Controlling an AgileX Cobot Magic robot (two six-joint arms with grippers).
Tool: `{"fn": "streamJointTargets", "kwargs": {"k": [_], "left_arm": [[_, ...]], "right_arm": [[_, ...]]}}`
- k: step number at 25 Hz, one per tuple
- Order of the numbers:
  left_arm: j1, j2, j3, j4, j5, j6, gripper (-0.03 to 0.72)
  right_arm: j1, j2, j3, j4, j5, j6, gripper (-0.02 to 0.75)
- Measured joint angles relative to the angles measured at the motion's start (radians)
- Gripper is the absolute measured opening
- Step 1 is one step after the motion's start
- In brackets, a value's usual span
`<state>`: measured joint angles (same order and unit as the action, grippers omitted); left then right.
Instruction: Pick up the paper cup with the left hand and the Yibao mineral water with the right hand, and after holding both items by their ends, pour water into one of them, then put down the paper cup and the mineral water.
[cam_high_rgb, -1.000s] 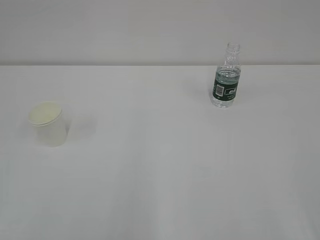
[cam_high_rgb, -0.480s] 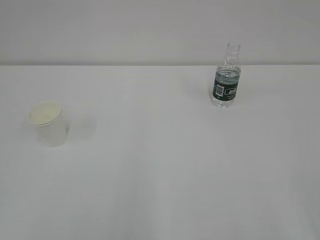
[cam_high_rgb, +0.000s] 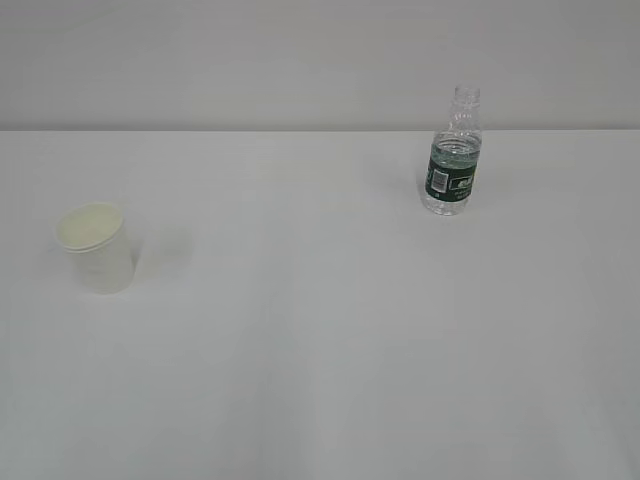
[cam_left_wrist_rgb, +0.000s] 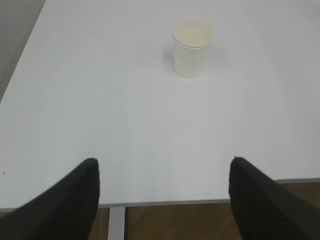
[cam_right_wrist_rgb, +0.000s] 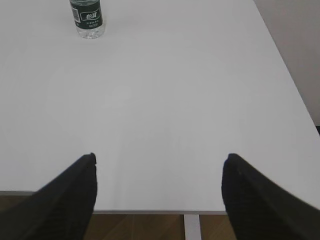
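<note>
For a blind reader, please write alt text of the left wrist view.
A white paper cup stands upright and alone on a white table, far ahead of the open left gripper. The two black fingers frame the bottom corners, over the table's near edge; nothing is held.

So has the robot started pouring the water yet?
Not yet. Nothing looks done: the paper cup and the Yibao mineral water both stand on the white table, far apart. The left tool and right tool are open and empty at the table's near edge. Picking up, pouring and setting down all remain.
</note>
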<state>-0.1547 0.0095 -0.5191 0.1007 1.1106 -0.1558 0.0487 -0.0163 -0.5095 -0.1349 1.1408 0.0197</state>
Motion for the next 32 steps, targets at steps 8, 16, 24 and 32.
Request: {"fn": "streamJointTargets", "kwargs": {"k": [8, 16, 24, 32], "left_arm": [[0.0, 0.0, 0.0, 0.0, 0.0, 0.0, 0.572], [0.0, 0.0, 0.0, 0.0, 0.0, 0.0, 0.572], [0.0, 0.0, 0.0, 0.0, 0.0, 0.0, 0.572], [0.0, 0.0, -0.016, 0.004, -0.053, 0.0, 0.572]], "right_arm": [[0.0, 0.0, 0.0, 0.0, 0.0, 0.0, 0.588], [0.0, 0.0, 0.0, 0.0, 0.0, 0.0, 0.588], [0.0, 0.0, -0.002, 0.0, -0.006, 0.0, 0.588], [0.0, 0.0, -0.021, 0.022, -0.042, 0.0, 0.588]]}}
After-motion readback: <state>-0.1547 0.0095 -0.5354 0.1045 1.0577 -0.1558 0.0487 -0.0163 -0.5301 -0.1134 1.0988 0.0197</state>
